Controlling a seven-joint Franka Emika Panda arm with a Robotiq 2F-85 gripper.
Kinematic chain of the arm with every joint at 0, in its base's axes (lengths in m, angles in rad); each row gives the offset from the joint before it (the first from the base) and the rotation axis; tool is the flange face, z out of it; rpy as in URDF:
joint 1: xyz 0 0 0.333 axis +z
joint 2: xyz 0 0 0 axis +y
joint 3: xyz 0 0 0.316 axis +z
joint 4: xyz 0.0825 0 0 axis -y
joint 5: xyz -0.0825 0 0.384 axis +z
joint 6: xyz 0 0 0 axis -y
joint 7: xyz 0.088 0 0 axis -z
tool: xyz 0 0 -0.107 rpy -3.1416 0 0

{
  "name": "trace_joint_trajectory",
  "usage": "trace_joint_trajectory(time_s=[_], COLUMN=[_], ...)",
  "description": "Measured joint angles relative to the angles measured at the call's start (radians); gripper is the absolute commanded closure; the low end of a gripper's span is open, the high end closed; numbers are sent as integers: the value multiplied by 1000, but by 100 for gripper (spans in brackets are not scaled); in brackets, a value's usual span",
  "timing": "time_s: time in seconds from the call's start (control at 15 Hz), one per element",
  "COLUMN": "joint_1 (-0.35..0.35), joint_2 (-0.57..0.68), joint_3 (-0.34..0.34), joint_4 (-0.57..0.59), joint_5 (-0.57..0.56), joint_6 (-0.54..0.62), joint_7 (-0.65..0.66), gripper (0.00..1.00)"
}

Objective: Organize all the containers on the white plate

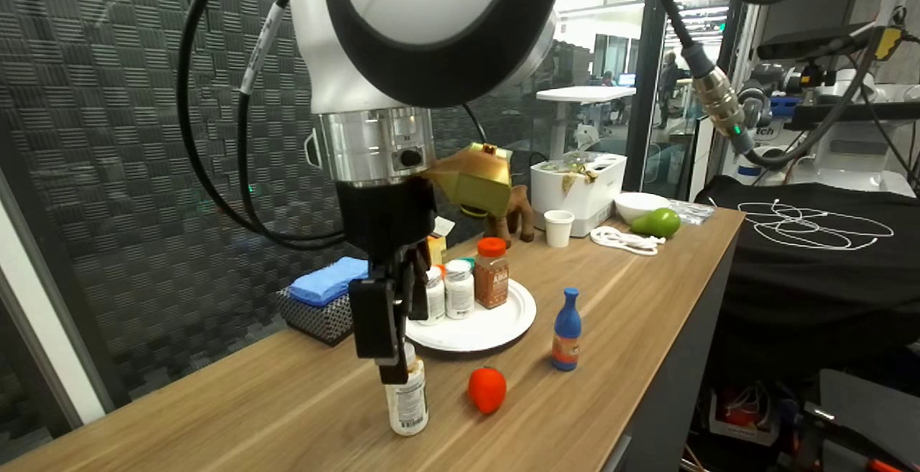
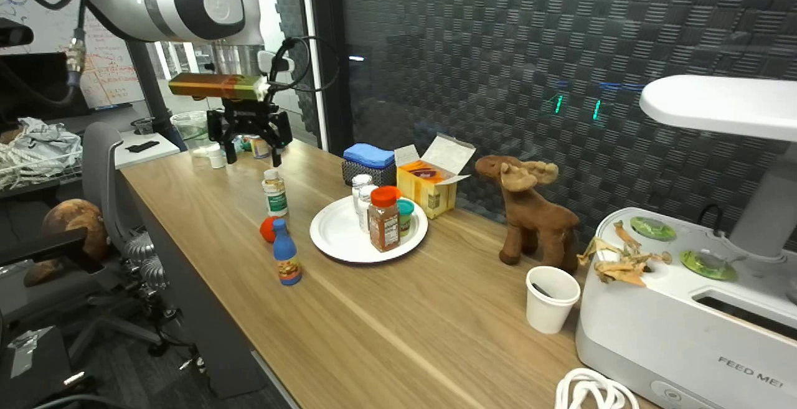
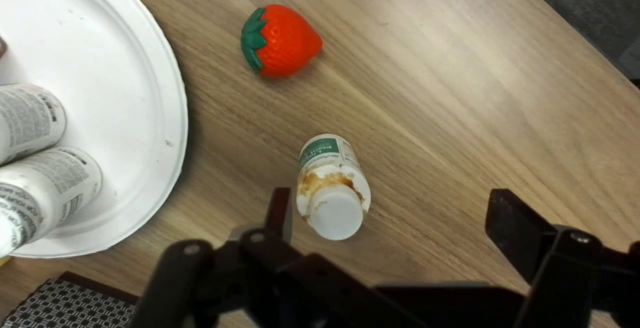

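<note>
A white bottle (image 3: 322,161) with a green label and brown stains round its neck stands upright on the table, apart from the plate. My gripper (image 3: 392,208) is open above it; in the wrist view the cap shows between the fingers, nearer the left one, with nothing gripped. On the white plate (image 2: 336,228) are a red-capped spice jar (image 2: 384,225), two white bottles (image 1: 460,296) and a teal-lidded tub (image 2: 405,215). A blue bottle (image 2: 286,259) stands on the table off the plate. Behind the gripper, a small white container (image 2: 216,157) and a can (image 2: 259,147) show partly.
A toy strawberry (image 3: 287,41) lies between the stained bottle and the blue one. Behind the plate stand a patterned box (image 1: 316,314) with a blue cloth on top and an opened yellow carton (image 2: 429,191). A toy moose (image 2: 535,210) and a paper cup (image 2: 548,309) are farther along.
</note>
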Motion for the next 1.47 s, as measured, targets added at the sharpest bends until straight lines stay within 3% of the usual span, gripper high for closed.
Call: trace_joint_trajectory(time_s=[0.53, 0.6, 0.67, 0.87, 1.27, 1.33, 1.47], joint_1=[-33, -36, -38, -41, -42, -42, -42], joint_2=[33, 39, 43, 54, 58, 58, 58], joint_3=[0, 0, 0, 0, 0, 0, 1], joint_4=[10, 13, 15, 20, 22, 22, 22], joint_5=[53, 57, 60, 62, 62, 62, 62], joint_6=[2, 3, 5, 21, 42, 46, 56], joint_7=[-77, -86, -94, -108, -113, -113, -113], gripper=[0, 4, 25, 36, 85, 89, 85])
